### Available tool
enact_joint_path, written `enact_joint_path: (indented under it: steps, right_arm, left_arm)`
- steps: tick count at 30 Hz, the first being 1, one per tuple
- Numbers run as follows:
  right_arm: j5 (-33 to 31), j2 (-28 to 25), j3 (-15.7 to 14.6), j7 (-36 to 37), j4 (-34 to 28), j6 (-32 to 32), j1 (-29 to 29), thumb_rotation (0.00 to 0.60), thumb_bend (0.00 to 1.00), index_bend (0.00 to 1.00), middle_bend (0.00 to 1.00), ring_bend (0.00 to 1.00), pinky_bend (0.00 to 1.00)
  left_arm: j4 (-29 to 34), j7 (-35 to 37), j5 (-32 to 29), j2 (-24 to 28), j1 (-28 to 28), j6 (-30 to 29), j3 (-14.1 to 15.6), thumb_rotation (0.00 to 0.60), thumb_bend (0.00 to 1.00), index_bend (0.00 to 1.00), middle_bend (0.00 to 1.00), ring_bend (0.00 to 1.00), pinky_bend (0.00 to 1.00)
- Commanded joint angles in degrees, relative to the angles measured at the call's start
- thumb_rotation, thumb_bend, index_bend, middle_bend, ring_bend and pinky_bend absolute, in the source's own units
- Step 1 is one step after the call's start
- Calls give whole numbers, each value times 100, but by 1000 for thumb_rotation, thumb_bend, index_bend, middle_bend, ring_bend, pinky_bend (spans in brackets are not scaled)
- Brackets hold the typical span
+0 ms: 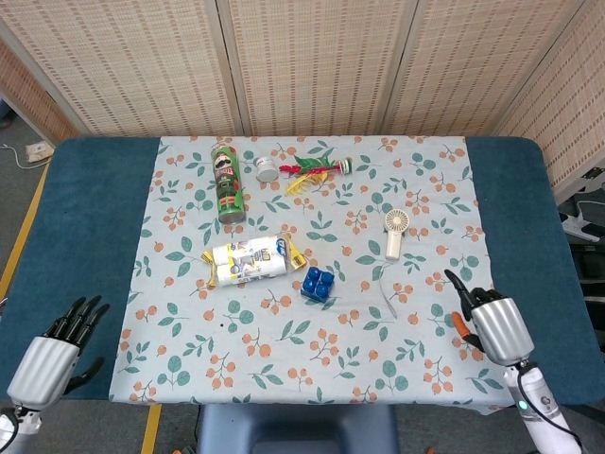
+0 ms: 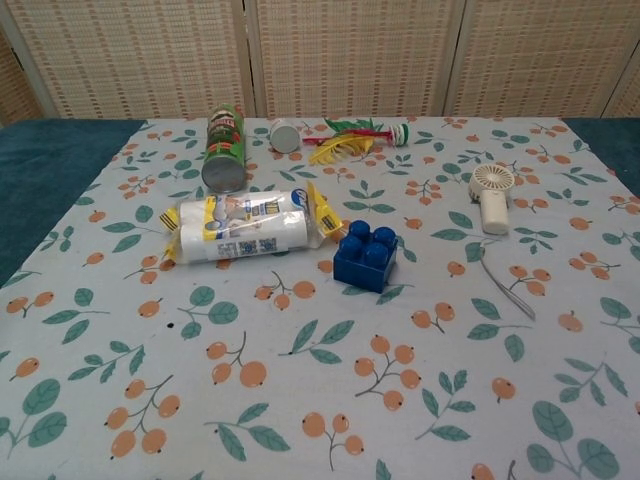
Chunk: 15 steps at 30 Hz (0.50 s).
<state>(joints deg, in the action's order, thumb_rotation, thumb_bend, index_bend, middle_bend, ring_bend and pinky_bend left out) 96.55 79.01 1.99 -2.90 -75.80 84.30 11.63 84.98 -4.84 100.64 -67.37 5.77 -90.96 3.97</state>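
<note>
My left hand (image 1: 49,357) hovers over the blue table's near left corner, fingers apart and holding nothing. At the near right, my right hand (image 1: 492,326) is also empty, over the right edge of the floral cloth (image 1: 284,369), fingers stretched up and left. On the cloth lie a green can (image 1: 227,183) (image 2: 224,148), a white and yellow wrapped packet (image 1: 250,260) (image 2: 245,228), a blue brick (image 1: 318,283) (image 2: 366,256) and a white hand-held fan (image 1: 394,234) (image 2: 491,197). The fan is the thing nearest my right hand. Neither hand shows in the chest view.
A small white cap (image 1: 267,169) (image 2: 285,135) and a red, yellow and green feather toy (image 1: 312,170) (image 2: 350,135) lie at the back of the cloth. A thin cord (image 1: 386,298) (image 2: 505,290) trails from the fan. Woven screens stand behind the blue table (image 1: 85,236).
</note>
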Motion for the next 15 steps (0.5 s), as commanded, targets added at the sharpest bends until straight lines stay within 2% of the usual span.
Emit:
enact_joint_path:
  steps: [1, 6, 10, 15]
  right_arm:
    - [-509, -66, 246, -373, -428, -893, 442, 600, 626, 57, 840, 634, 703]
    - [-1647, -165, 628, -1080, -963, -2102, 920, 600, 700, 10, 854, 643, 702]
    - [-2549, -123, 894, -1417, -1225, -2688, 1211, 600, 739, 0, 857, 645, 702]
    - [-3508, -94, 1066, -1778, -1418, -3173, 1541, 600, 763, 0, 859, 645, 702]
  left_arm:
    - [25, 50, 11, 14, -26, -58, -12, 600, 278, 0, 0, 0, 312]
    - [-7, -33, -71, -16, 5, 93, -21, 600, 280, 0, 0, 0, 315]
    - [37, -40, -67, 12, 9, 109, -17, 600, 279, 0, 0, 0, 315]
    - [41, -10, -62, 12, 5, 81, -31, 600, 279, 0, 0, 0, 315]
